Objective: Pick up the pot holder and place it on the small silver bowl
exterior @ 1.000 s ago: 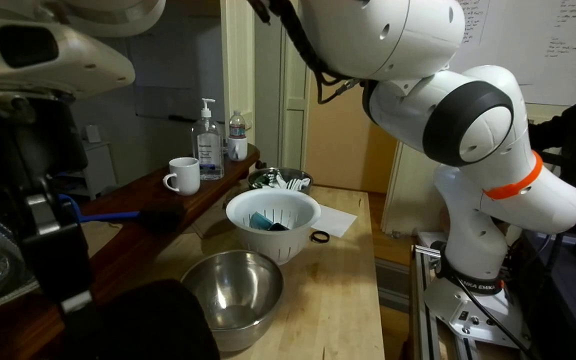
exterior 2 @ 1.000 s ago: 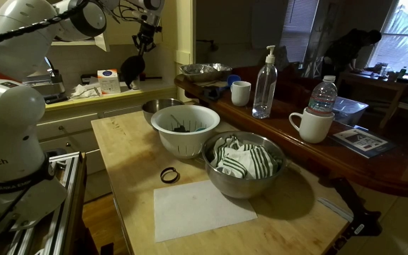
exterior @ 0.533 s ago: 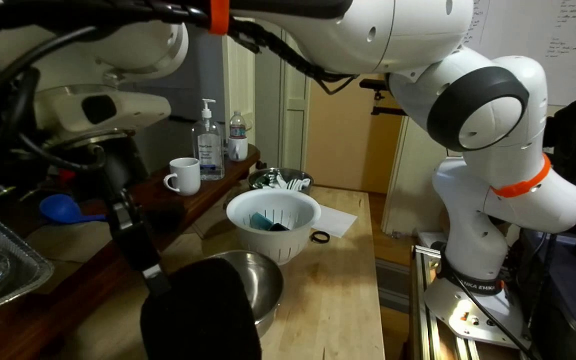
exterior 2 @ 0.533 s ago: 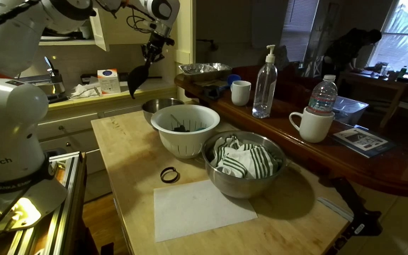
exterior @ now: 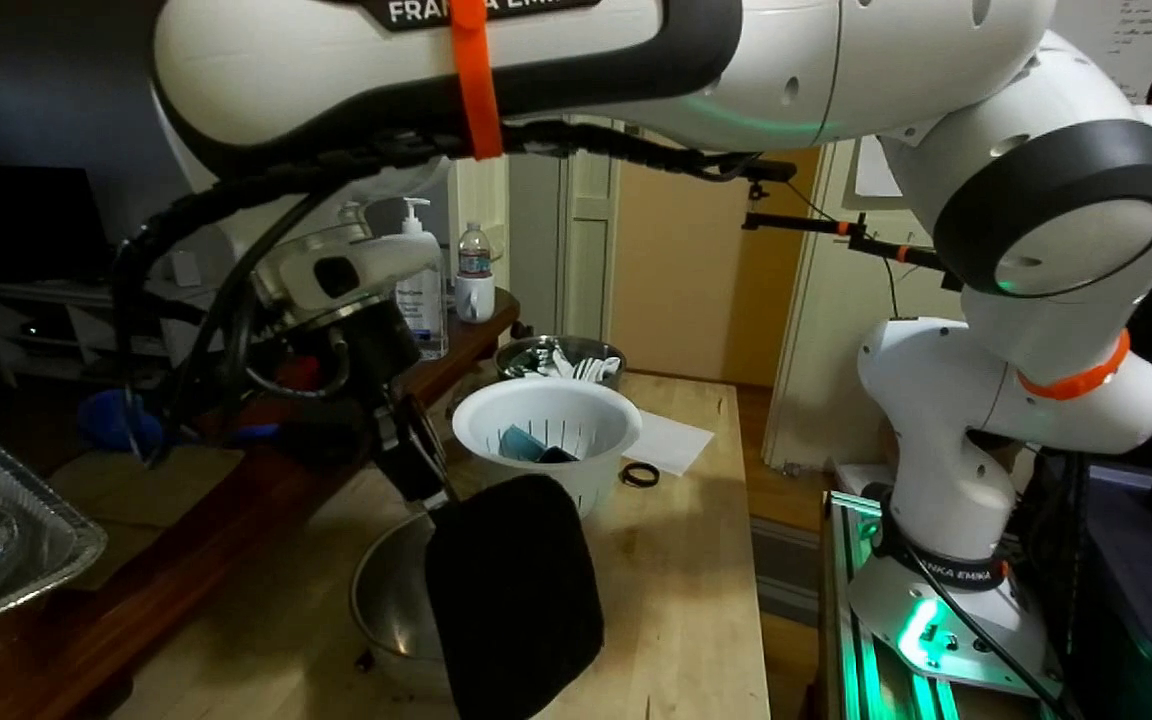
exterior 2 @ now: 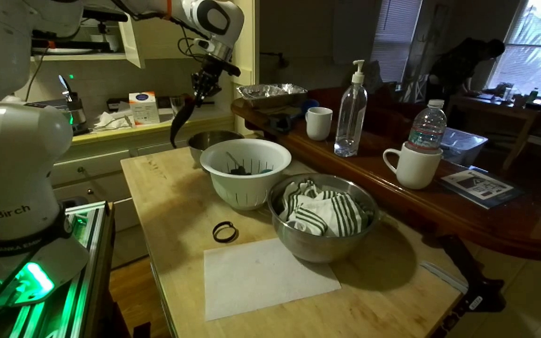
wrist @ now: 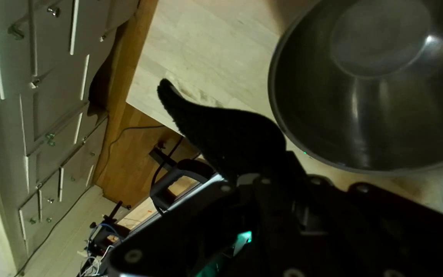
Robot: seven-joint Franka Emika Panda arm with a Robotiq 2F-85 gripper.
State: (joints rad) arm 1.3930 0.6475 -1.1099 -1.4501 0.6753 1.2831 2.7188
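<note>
The gripper (wrist: 270, 177) is clamped on the pot holder (wrist: 235, 134), which in the wrist view juts toward ten o'clock, the metal bowl (wrist: 398, 119) between one and two, so releasing here would likely drop it outside.

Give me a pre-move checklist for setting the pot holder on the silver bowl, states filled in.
1. Pot holder gripped: ok, held by the gripper.
2. Pot holder over silver bowl: not ok, it shows outside the rim in the wrist view.
3. Pot holder flat: not ok, hanging down and curved.
4. Silver bowl mouth up: ok, nothing seen inside.
5. White colander clear of pot holder: ok, gap visible.
6. Grip firmness: cannot tell.
</note>
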